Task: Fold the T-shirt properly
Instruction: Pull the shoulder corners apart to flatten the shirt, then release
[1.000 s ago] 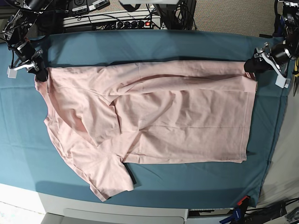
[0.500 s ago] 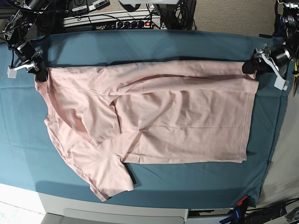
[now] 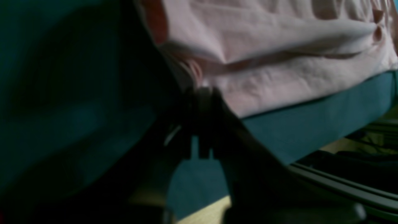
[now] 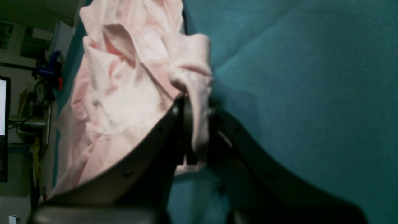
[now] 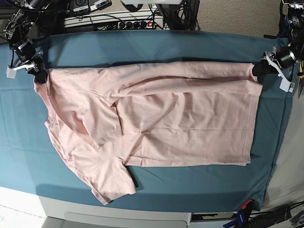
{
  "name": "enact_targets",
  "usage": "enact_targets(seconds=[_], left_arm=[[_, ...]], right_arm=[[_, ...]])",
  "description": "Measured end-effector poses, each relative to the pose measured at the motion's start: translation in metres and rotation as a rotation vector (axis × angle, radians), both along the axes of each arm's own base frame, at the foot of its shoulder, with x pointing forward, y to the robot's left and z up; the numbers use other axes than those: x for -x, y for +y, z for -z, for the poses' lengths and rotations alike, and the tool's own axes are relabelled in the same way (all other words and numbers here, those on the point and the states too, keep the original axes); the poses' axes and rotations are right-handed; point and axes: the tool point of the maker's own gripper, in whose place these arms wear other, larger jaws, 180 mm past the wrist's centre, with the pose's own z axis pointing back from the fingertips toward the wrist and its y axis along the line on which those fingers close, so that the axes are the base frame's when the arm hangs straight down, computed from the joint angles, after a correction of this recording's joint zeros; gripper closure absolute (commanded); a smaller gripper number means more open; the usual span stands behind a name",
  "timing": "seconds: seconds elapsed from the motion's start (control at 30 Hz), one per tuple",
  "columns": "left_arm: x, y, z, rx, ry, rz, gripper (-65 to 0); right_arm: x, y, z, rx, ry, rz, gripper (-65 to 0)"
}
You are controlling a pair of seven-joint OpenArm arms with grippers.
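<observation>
The pale pink T-shirt point(image 5: 156, 118) lies spread, plain side up, on the teal table cloth point(image 5: 142, 45), with one sleeve point(image 5: 111, 183) reaching toward the front edge. At the far right, my left gripper point(image 5: 260, 71) is shut on the shirt's back hem corner. In the left wrist view its dark fingers point(image 3: 200, 93) meet on bunched pink fabric point(image 3: 279, 62). My right gripper point(image 5: 40, 75) holds the shirt's far-left back corner. The right wrist view shows this gripper point(image 4: 196, 124) shut on a fold of the shirt point(image 4: 124, 77).
A power strip and cables point(image 5: 118, 21) run behind the table's back edge. Clamps point(image 5: 242, 213) sit at the front right corner. The cloth ends at the table's right edge point(image 5: 280, 142), and a white table front point(image 5: 28, 202) shows below it.
My left gripper went from open to shut on the hem corner and drew it slightly rightward, tightening the shirt's back edge. My right gripper shifted a little left, still gripping.
</observation>
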Motion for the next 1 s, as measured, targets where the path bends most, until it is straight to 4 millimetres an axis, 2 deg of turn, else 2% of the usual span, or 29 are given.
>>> enact_targets(seconds=[0.27,0.4,0.53,0.63,0.73,0.87,1.0], left_arm=[[0.001,0.0,0.0,-0.001,0.003,0.0,0.0],[0.014,0.009,0.002,-0.022,0.038,0.01,0.0],[0.024,0.019,0.0,-0.011,0.051,-0.023,0.0],[0.028,0.031,-0.008,0.003,0.039,-0.066,0.0],[0.039,0.039,-0.007,-0.01,0.058,-0.086,0.0],[0.051,0.041,-0.002,-0.013,0.088,-0.09,0.0],[0.054,0.041,-0.001,-0.014,0.098,-0.089,0.0]], right_arm=[[0.002,0.001,0.0,0.017,-0.001,-0.017,0.0],[0.005,0.0,0.001,0.024,0.022,-0.034,0.0],[0.014,-0.002,0.003,0.035,0.046,-0.04,0.0],[0.027,0.0,0.004,0.062,0.077,-0.063,0.0],[0.04,0.003,-0.001,0.105,0.105,-0.097,0.0],[0.049,0.008,-0.012,0.162,0.113,-0.142,0.0],[0.062,0.011,-0.015,0.2,0.14,-0.17,0.0]])
